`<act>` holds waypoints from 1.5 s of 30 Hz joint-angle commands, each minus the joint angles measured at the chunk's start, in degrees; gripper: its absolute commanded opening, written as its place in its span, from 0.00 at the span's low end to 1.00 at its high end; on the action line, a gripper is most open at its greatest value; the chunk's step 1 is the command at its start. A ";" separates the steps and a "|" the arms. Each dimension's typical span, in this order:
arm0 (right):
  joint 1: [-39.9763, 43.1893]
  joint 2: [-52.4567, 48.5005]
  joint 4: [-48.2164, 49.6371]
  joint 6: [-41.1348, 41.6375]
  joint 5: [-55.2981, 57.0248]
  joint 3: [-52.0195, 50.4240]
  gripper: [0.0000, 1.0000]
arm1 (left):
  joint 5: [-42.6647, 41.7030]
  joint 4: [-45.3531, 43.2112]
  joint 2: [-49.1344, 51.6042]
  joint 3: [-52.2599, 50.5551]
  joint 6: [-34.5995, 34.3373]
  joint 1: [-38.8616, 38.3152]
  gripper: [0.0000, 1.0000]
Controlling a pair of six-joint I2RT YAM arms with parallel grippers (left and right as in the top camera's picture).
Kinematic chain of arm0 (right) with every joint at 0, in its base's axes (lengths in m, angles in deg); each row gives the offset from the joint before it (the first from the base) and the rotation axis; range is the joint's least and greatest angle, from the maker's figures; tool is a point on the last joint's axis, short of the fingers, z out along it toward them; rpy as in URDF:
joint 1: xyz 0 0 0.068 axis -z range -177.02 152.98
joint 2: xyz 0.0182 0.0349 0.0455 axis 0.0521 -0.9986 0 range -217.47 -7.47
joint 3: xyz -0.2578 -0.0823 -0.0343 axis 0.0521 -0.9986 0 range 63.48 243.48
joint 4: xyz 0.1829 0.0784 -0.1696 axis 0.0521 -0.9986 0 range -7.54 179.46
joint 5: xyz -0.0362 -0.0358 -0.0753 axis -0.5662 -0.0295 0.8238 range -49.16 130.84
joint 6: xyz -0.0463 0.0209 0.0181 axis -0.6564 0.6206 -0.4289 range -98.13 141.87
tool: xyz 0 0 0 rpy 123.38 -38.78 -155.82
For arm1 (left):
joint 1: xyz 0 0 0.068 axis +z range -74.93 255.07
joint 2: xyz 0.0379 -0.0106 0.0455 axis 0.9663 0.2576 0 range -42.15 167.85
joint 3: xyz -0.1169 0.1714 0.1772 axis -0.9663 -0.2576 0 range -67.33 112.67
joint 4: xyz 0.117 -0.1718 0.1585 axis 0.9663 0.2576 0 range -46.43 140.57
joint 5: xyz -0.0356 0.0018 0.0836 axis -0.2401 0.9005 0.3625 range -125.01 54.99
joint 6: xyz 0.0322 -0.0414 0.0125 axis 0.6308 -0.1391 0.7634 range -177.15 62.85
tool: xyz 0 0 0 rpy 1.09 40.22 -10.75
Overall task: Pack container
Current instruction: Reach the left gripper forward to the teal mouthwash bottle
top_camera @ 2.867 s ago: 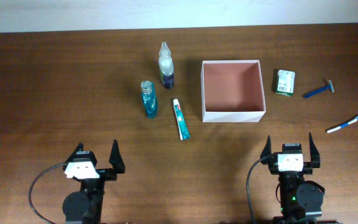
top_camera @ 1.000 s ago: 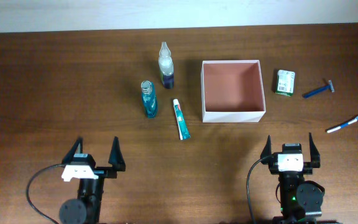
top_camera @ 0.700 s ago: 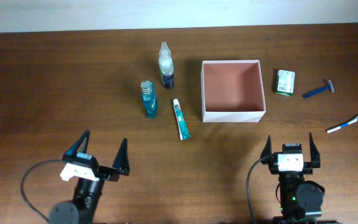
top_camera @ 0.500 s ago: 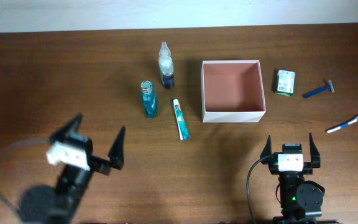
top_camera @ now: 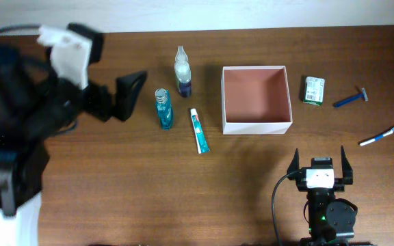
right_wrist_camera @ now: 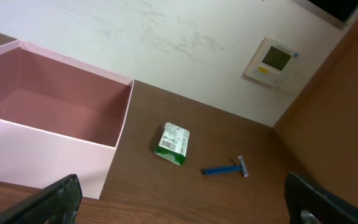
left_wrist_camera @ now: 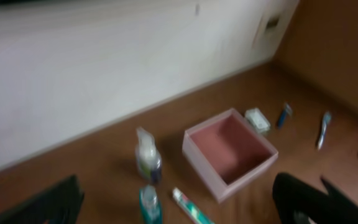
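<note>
Container (top_camera: 257, 99), a square shallow white-walled box with reddish-brown inside, resting on brown wooden table (top_camera: 115, 157).
We hold both pincers wide, gripping nothing: left gripper (left_wrist_camera: 176, 182) high above, right gripper (top_camera: 319, 153) near the box.

The overhead camera looked straight down on the table (top_camera: 204, 198), the wall (top_camera: 252, 14) at the top of frame. The left wrist camera sat high, tilted down toward the wall, distant and blurred. The right wrist camera sat low near the tabletop, facing the wall, close to the container (right_wrist_camera: 55, 124). All three views shared the container, the green-and-white packet (right_wrist_camera: 172, 144) and the razor (right_wrist_camera: 227, 168).
</note>
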 commanded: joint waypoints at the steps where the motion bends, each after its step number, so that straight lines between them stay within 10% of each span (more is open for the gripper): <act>1: -0.55 0.42 -0.44 0.02 0.96 -0.26 0.99 | 13.18 7.28 8.00 7.08 0.98 -6.29 0.99; 7: -0.55 0.42 -0.46 0.02 0.94 -0.26 0.99 | 24.46 15.89 21.35 10.47 -4.66 -13.20 0.99; 23: -0.55 0.42 -0.44 0.02 0.96 -0.26 0.99 | 22.47 22.77 37.77 10.43 -25.57 -11.72 0.99; 45: -0.55 0.42 -0.46 0.02 0.94 -0.26 0.99 | 27.45 18.99 50.95 10.43 -23.82 -11.39 0.99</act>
